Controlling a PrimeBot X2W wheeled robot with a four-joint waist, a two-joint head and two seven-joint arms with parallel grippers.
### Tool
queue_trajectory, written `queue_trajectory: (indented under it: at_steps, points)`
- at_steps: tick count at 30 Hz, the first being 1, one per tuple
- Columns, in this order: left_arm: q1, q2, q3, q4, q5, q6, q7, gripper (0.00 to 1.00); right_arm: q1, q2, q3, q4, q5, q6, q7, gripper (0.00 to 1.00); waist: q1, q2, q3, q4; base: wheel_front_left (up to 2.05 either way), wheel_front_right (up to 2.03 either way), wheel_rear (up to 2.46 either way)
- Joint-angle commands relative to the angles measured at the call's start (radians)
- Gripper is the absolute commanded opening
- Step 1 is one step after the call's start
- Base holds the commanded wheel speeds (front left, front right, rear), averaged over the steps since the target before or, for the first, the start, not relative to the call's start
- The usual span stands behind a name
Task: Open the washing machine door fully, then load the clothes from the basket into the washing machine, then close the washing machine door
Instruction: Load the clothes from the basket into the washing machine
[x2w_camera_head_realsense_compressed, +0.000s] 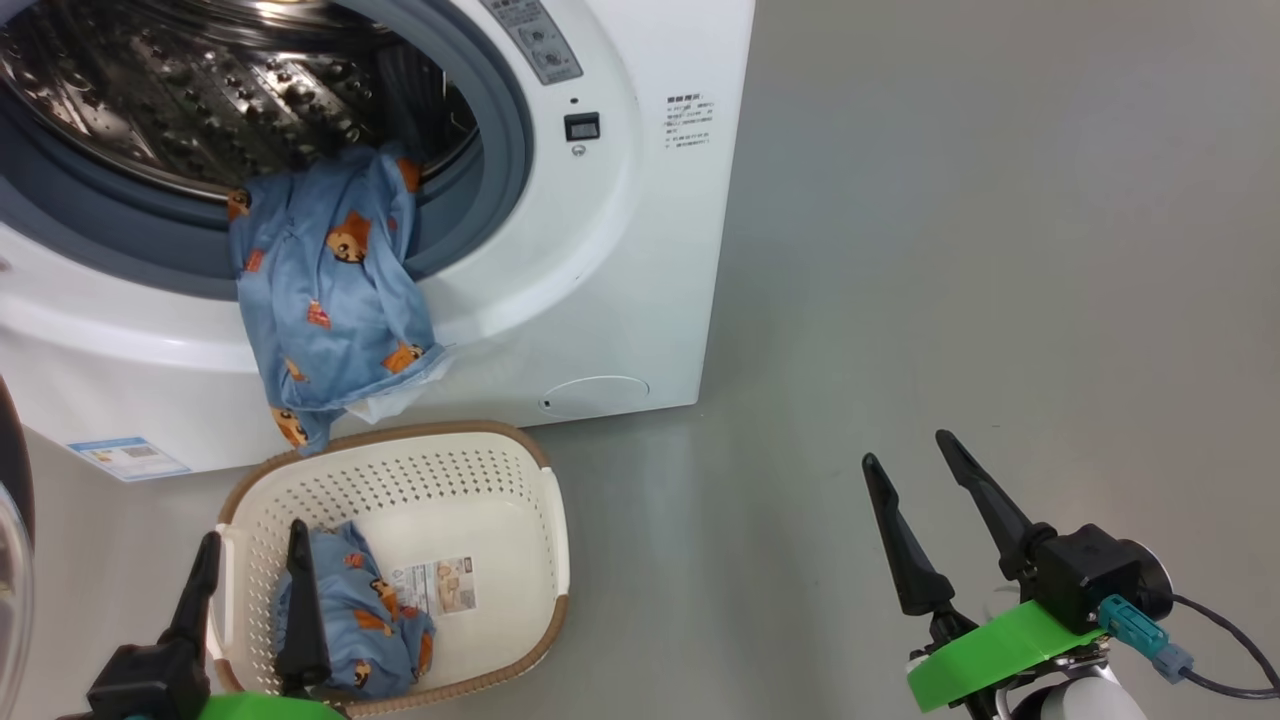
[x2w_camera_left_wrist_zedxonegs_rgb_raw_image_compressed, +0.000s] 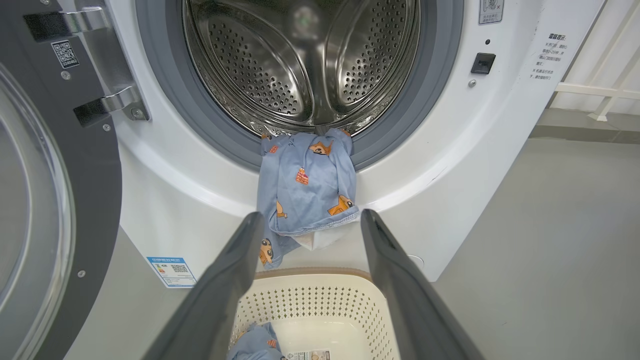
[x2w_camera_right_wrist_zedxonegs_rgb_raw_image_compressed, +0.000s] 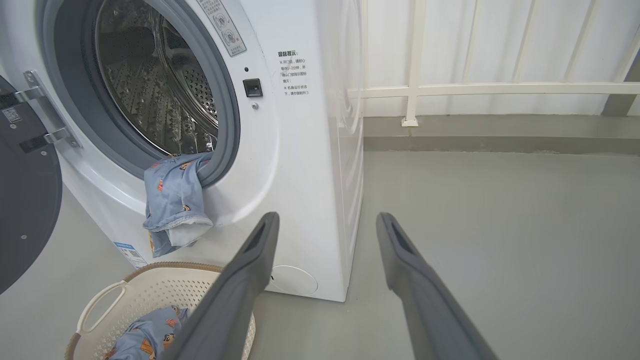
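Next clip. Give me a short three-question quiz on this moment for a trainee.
1. True or false: the blue garment at the washing machine mouth is fully inside.
2. Where is the other bundle? A in the basket; B on the floor; C hanging from the door.
3. Fill in: the left hand and right hand are both ____.
Key: 1 false, it hangs out over the rim; 2 A; 3 open.

Left claw (x2w_camera_head_realsense_compressed: 253, 533): low at the head view's lower left, two dark fingers (x2w_camera_head_realsense_compressed: 300, 600) pointing up, spread apart, gripping nothing.
Right claw (x2w_camera_head_realsense_compressed: 905, 448): lower right, fingers tilted up-left, spread wide, gripping nothing.
Right wrist (x2w_camera_head_realsense_compressed: 1000, 645): green band, black housing, cable attached.
Left wrist (x2w_camera_head_realsense_compressed: 265, 708): green band, mostly cut off.
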Motion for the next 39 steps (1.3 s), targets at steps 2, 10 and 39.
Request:
queue_trajectory:
  at_steps: [2,10,39]
  points:
    - [-0.019,0.014,0.036,-0.012,-0.005,0.004,-0.008,1.0,0.003,0.001,0.032,-0.032,0.003,0.006,0.004,1.0,0.0,0.0,0.002,-0.004,0.0,0.0,0.0]
    - [-0.033,0.013,0.036,-0.001,-0.01,0.004,-0.012,1.0,0.002,0.001,0.035,-0.04,0.006,0.006,0.004,1.0,0.0,0.0,0.015,-0.009,0.0,0.0,0.0]
    - [-0.501,0.079,0.065,0.299,-0.109,-0.129,0.117,1.0,-0.124,0.001,0.05,-0.074,0.054,0.006,-0.033,1.0,0.0,0.0,0.326,-0.122,0.0,0.0,0.0]
